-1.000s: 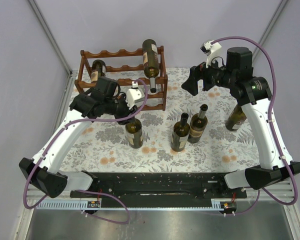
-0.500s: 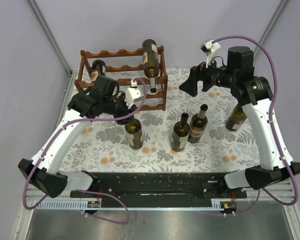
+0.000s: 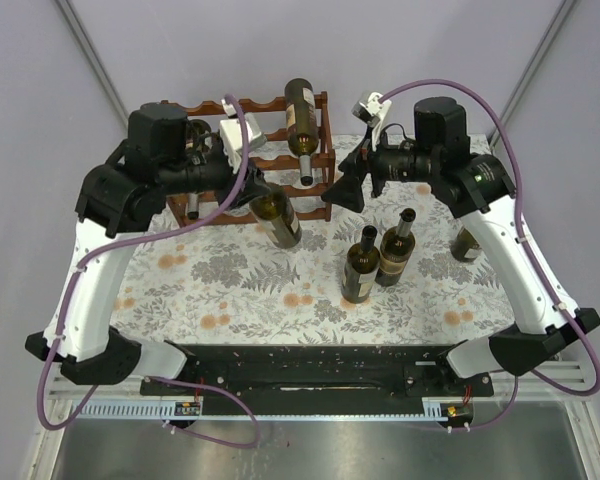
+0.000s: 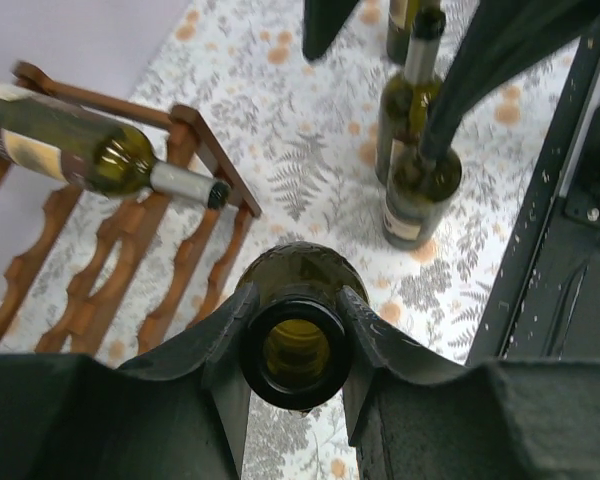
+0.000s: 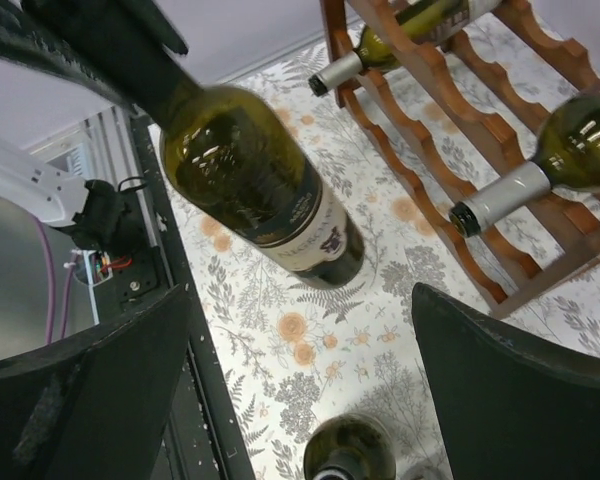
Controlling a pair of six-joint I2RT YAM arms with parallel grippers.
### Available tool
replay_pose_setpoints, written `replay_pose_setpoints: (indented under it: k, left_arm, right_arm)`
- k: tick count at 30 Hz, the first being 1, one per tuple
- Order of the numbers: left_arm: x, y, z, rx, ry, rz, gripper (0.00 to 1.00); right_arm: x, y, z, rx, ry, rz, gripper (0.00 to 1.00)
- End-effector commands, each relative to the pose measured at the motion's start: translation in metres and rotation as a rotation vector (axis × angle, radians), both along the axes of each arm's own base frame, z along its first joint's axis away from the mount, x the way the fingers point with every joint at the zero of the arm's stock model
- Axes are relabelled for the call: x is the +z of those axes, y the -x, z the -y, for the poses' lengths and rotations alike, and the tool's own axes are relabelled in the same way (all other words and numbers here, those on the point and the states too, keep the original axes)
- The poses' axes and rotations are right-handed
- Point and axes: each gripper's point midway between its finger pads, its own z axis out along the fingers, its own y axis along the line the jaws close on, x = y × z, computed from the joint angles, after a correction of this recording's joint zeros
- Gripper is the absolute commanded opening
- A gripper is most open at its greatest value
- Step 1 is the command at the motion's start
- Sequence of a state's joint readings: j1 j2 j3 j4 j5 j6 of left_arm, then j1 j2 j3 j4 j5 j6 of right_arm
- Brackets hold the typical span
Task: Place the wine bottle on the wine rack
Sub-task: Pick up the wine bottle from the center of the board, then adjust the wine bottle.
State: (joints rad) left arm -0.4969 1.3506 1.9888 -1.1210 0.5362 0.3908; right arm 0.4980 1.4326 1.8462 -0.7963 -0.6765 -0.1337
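Recorder: Obstructions first, working from the left.

Inspector: Left arm crosses the wine rack in the overhead view and hides most of its left half. The left racked bottle behind it shows properly only from the right wrist. Well right of the rack, the right arm cuts off a lone upright bottle; only its lower body shows.

Recorder: Counts?

Inspector: Six bottles. One held, two lying on the rack, three upright. The right racked bottle lies on the top tier at the rack's right end. An upright pair stands touching, in front of the rack and to its right.

Recorder: Pincers and the task item?

Inspector: Left gripper is clamped on the neck of the wine bottle, one finger either side below the open mouth. Bottle is tilted, off the cloth, in front of the rack's middle, on no rail. Right gripper hangs beside the rack's right end, fingers spread wide, nothing between them.

Recorder: Materials?

Inspector: Rack is reddish-brown wood, scalloped rails on upright posts. Bottles are dark green glass; both racked ones carry silver capsules. Cloth is flat, printed with grey ferns and orange flowers.
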Motion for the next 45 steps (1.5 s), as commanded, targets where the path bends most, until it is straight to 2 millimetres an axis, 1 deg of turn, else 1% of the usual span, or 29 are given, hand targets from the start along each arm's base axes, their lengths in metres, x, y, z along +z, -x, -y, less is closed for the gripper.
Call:
replay_pose_setpoints:
  k: [1,4,6,8,11,13,16,20,21,23,25,28,30,35,39,45]
  left_arm:
    - [0.084,-0.008,0.006,0.025,0.165,0.207,0.0]
    - [0.112,-0.01,0.008,0.038,0.229,0.244,0.0]
    - [0.127,-0.011,0.008,0.051,0.267,0.265,0.0]
    - [0.137,-0.012,0.008,0.06,0.294,0.279,0.0]
    - [0.145,-0.011,0.01,0.054,0.324,0.285,0.0]
    - [0.148,-0.008,0.011,0.042,0.339,0.283,0.0]
    - [0.15,-0.004,0.011,0.036,0.35,0.276,0.0]
    - [0.152,-0.002,0.013,0.029,0.366,0.268,0.0]
    - [0.153,-0.002,0.013,0.028,0.368,0.267,0.0]
    - [0.153,-0.001,0.013,0.024,0.372,0.264,0.0]
    - [0.152,-0.004,0.015,0.025,0.373,0.261,0.0]
    - [0.154,-0.001,0.019,-0.003,0.386,0.249,0.0]
    - [0.154,0.0,0.022,-0.017,0.399,0.232,0.0]
    - [0.16,0.005,0.027,-0.049,0.428,0.219,0.0]
    - [0.155,0.005,0.031,-0.064,0.428,0.194,0.0]
    - [0.156,0.009,0.034,-0.093,0.443,0.173,0.0]
  right_arm:
    - [0.01,0.007,-0.022,0.107,-0.069,0.037,1.0]
    - [0.008,0.015,-0.04,0.16,-0.069,0.053,0.99]
    - [0.005,0.016,-0.051,0.178,-0.061,0.068,1.0]
    - [0.001,0.015,-0.057,0.186,-0.053,0.084,0.99]
    - [-0.006,0.009,-0.063,0.187,-0.04,0.123,0.99]
    - [-0.008,0.007,-0.066,0.202,-0.045,0.15,0.99]
    - [-0.012,0.007,-0.074,0.231,-0.06,0.164,0.99]
    - [-0.021,0.011,-0.092,0.28,-0.073,0.193,0.99]
    - [-0.024,0.014,-0.096,0.298,-0.083,0.187,0.99]
    - [-0.02,0.021,-0.102,0.345,-0.129,0.171,0.99]
    - [-0.021,0.028,-0.107,0.388,-0.166,0.145,1.0]
    - [-0.027,0.037,-0.114,0.431,-0.181,0.15,1.0]
    - [-0.034,0.036,-0.115,0.436,-0.172,0.156,0.99]
    - [-0.04,0.031,-0.12,0.443,-0.183,0.168,0.99]
    - [-0.043,0.031,-0.124,0.453,-0.195,0.16,0.99]
    - [-0.045,0.03,-0.132,0.477,-0.217,0.128,0.99]
